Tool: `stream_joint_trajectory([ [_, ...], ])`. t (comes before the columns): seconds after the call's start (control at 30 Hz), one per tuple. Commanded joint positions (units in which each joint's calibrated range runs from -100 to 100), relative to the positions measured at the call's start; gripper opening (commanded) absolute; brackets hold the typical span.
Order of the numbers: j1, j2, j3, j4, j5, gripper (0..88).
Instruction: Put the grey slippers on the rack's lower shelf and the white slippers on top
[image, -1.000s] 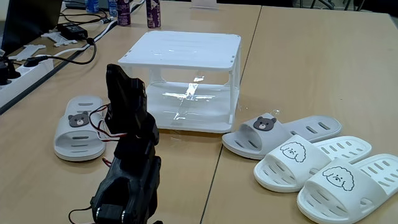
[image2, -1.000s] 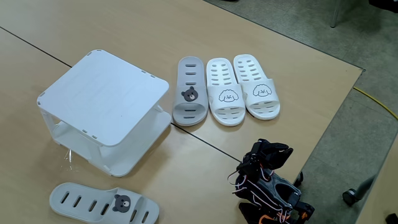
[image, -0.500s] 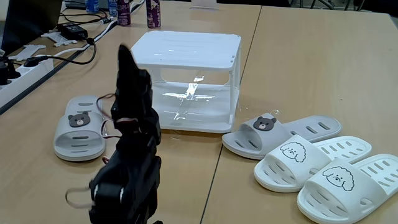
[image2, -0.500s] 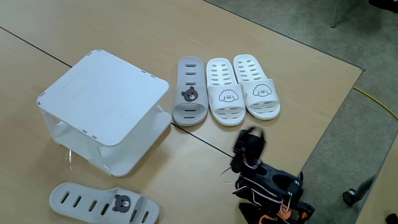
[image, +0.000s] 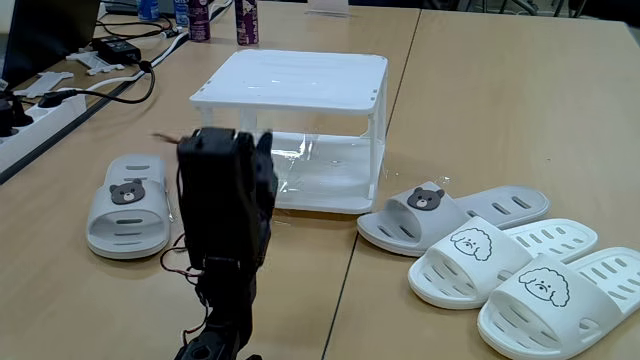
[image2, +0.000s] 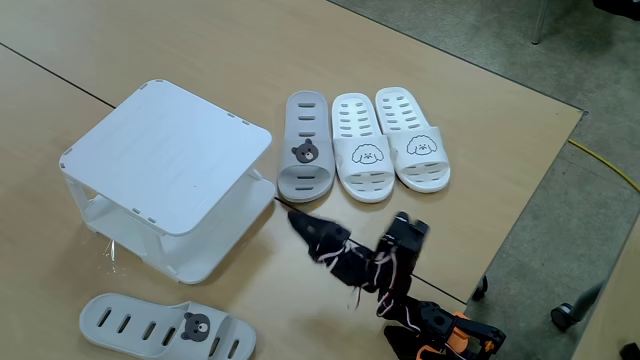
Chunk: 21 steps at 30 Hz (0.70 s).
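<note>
Fixed view: pincer (image2: 296, 216) reached toward nearer grey slipper (image2: 306, 157) beside rack (image2: 170, 150); jaw state could not be told. Slipper lay against rack foot; a low approach risked nudging rack.

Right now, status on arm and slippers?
Gripper empty, reaching out near rack. All four slippers on table, none shelved. Nothing blocking.
</note>
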Motion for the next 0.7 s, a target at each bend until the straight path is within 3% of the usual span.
stream_joint_trajectory([
  [0.0, -9.7, 13.1, -0.5, 0.2, 0.4, 1.8],
  [0.23, -34.0, 21.2, -4.4, 0.2, 0.4, 1.8],
  [0.33, -40.5, 21.2, -4.9, 0.3, 0.4, 1.9],
  [0.4, -40.6, 21.2, -6.8, 1.0, 0.4, 5.4],
  [0.53, -39.4, 20.4, -15.7, 4.8, 0.4, 23.2],
  [0.67, -38.7, 11.4, -22.7, 21.4, 0.4, 23.6],
])
